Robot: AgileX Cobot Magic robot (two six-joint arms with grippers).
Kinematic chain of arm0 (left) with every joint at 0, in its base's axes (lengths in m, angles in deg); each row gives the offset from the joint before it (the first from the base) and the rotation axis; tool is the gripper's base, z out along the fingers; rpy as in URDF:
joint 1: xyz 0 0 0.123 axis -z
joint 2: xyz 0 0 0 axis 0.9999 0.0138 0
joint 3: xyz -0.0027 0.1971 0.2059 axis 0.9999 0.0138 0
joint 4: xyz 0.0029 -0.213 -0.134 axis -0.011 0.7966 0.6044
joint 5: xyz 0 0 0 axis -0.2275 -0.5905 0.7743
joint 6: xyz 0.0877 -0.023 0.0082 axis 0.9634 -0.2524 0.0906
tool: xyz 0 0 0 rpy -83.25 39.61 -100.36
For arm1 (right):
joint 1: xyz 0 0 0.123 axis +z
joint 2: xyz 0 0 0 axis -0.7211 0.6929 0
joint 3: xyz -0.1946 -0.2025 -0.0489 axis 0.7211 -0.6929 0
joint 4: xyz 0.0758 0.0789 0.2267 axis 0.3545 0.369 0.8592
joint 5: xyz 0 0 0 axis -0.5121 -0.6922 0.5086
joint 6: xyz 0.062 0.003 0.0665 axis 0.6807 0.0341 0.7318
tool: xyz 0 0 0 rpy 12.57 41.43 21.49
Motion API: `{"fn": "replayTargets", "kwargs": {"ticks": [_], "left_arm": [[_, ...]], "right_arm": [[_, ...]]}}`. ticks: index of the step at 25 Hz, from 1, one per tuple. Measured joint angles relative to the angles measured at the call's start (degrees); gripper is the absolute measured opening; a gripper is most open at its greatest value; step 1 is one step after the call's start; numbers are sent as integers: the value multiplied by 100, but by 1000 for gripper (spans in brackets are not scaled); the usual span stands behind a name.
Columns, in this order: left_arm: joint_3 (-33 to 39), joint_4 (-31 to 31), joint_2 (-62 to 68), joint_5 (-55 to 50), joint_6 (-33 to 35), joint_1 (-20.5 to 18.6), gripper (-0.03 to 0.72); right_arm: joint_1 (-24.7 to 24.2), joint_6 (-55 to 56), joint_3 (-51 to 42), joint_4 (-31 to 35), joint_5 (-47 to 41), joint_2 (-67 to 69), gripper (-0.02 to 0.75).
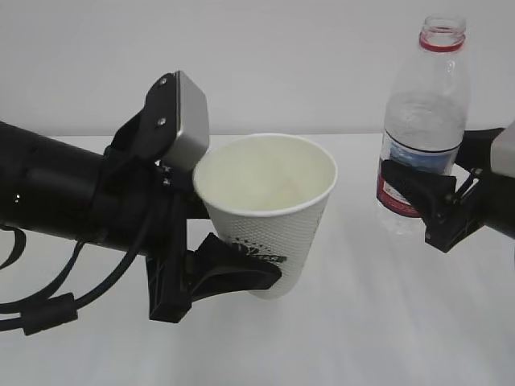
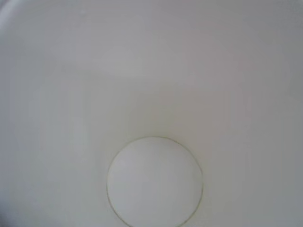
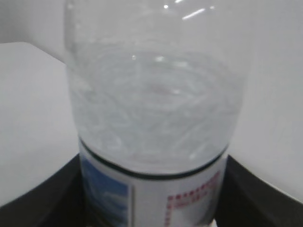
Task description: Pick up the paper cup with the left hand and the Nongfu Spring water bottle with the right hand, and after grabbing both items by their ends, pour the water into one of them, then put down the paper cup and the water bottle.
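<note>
The white dimpled paper cup (image 1: 269, 217) hangs tilted a little towards the camera, and my left gripper (image 1: 259, 245) is shut on its lower wall. One black finger (image 1: 233, 272) wraps the front below the logo. The left wrist view looks straight into the cup; its round bottom (image 2: 155, 182) looks dry. The uncapped Nongfu Spring water bottle (image 1: 424, 112) stands upright at the right, with my right gripper (image 1: 412, 191) shut on its label band. In the right wrist view, black fingers (image 3: 47, 198) flank the label (image 3: 151, 198), with water (image 3: 151, 109) above it.
A white table (image 1: 386, 322) runs under both arms and meets a plain pale wall (image 1: 282, 64) behind. The thick black left arm and its cables (image 1: 48, 305) fill the left side. A hand's width separates the cup rim from the bottle.
</note>
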Motion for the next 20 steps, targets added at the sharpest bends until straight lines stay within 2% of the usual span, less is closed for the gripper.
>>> {"fn": "replayTargets", "kwargs": {"ticks": [5, 20], "left_arm": [[0, -211, 0, -99, 0, 0, 508], [0, -234, 0, 52, 0, 0, 507]], "right_arm": [[0, -361, 0, 0, 90, 0, 513], [0, -545, 0, 208, 139, 0, 513]]}}
